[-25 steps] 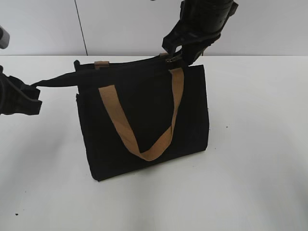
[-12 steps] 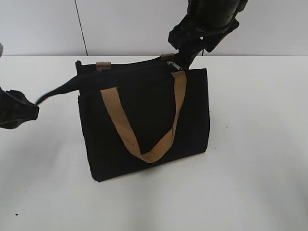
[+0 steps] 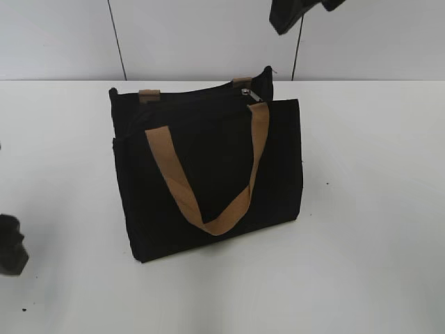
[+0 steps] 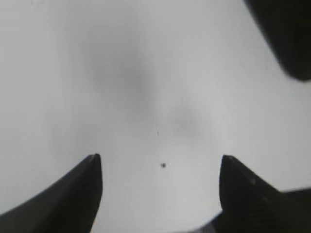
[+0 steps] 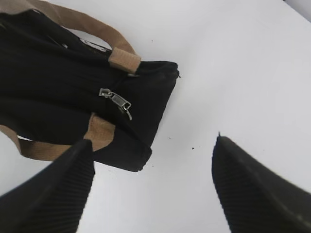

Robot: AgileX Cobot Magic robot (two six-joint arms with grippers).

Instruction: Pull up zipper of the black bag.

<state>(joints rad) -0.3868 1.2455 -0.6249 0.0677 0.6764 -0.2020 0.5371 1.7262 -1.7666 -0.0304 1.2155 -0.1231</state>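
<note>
Table point(image 3: 375, 209) surface is white and carries the bag in its middle. At the far left edge of the exterior view, the left gripper point(image 3: 10, 243) sits low, well apart from the bag; in its wrist view its fingers point(image 4: 87, 189) stand wide apart over bare table, holding nothing. The black bag point(image 3: 208, 174) stands upright, with one tan strap point(image 3: 208, 181) hanging as a loop over its front. The zipper point(image 3: 248, 92) pull, small and silvery, lies at the right end of the top edge, near the bag's right corner. Above it, at the top of the picture, the right gripper point(image 3: 295, 12) hangs apart from the bag; its fingers point(image 5: 252, 189) are spread wide and empty, the pull lying free below them.
</note>
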